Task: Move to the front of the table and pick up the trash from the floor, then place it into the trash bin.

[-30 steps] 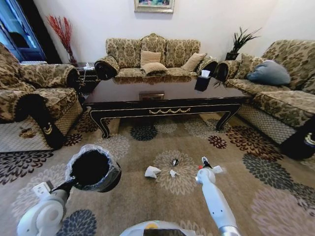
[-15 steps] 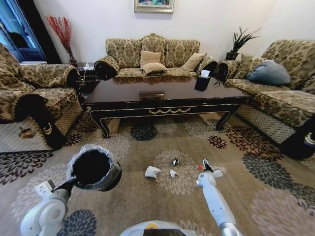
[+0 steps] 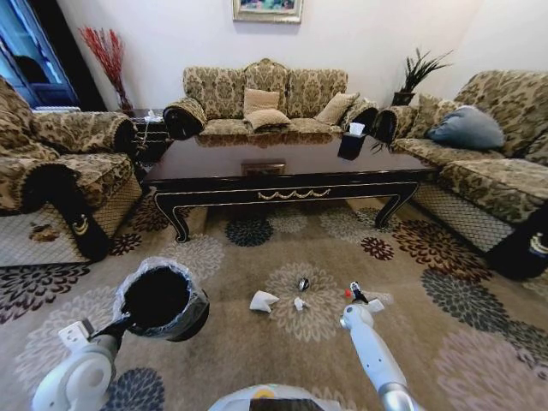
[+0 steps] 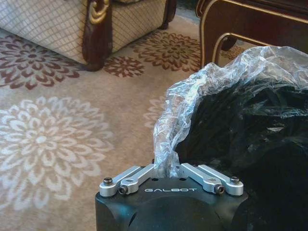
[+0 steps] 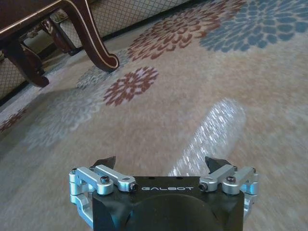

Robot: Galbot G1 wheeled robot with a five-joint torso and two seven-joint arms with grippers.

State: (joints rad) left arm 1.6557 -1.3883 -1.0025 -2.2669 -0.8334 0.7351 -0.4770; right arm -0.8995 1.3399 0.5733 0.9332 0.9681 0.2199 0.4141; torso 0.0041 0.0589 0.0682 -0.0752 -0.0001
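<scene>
The dark table [image 3: 291,175] stands ahead on the patterned floor [image 3: 231,342]. In front of it lies the trash: a crumpled white wad [image 3: 262,300], a small white scrap [image 3: 299,303] and a dark ring-like piece [image 3: 303,283]. My left gripper [image 3: 122,324] [image 4: 168,169] is shut on the lined rim of the black trash bin [image 3: 161,298] [image 4: 250,144], holding it left of the wad. My right gripper [image 3: 354,294] [image 5: 161,162] hangs open low over the carpet, right of the scraps, with a pale shiny blurred piece [image 5: 211,130] just beyond its fingers.
Sofas [image 3: 265,103] surround the table on three sides, an armchair [image 3: 60,171] at left and a couch [image 3: 488,163] at right. A black tissue box [image 3: 353,141] sits on the tabletop. A curved table leg [image 5: 96,43] stands ahead of my right gripper.
My right gripper has dropped slightly lower toward the carpet. The bin and the trash pieces stay about where they were.
</scene>
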